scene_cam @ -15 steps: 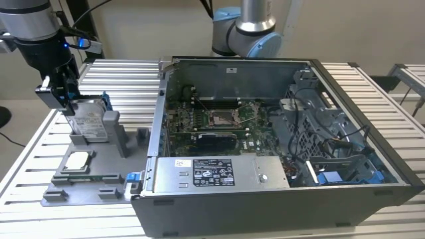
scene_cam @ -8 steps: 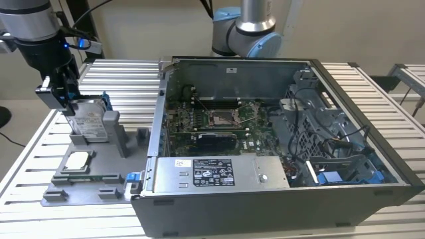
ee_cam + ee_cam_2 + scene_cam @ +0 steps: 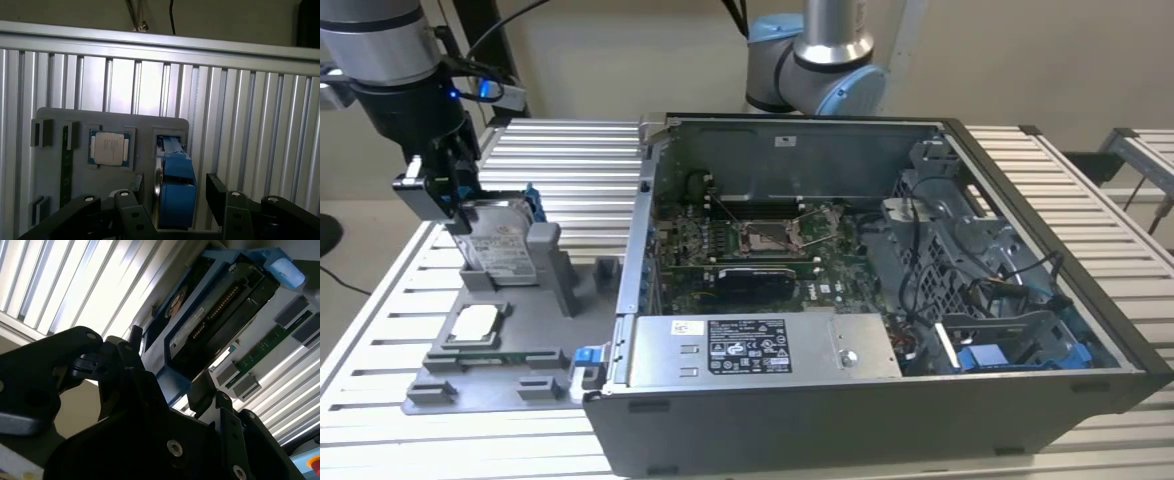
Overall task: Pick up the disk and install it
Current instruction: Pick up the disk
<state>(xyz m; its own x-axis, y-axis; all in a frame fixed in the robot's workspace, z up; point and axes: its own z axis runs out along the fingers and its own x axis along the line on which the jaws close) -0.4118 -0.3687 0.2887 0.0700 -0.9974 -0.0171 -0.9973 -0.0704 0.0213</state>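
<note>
Item: silver-grey hard disk [image 3: 499,245] w/ blue plastic carrier, upright in grey fixture [image 3: 544,262]; black gripper [image 3: 176,194] fingers apart astride it, prob. untouched; to be centred pre-clamp.

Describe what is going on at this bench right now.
A robot arm's gripper is down over the disk, which stands on edge in a grey holder beside an open computer case. Its fingers straddle the disk with a gap on one side, so it isn't clamped. The disk is not yet installed.

Grey holder post [image 3: 544,270] beside disk [image 3: 500,245]; cables [image 3: 1007,275] across open case [image 3: 854,420].
</note>
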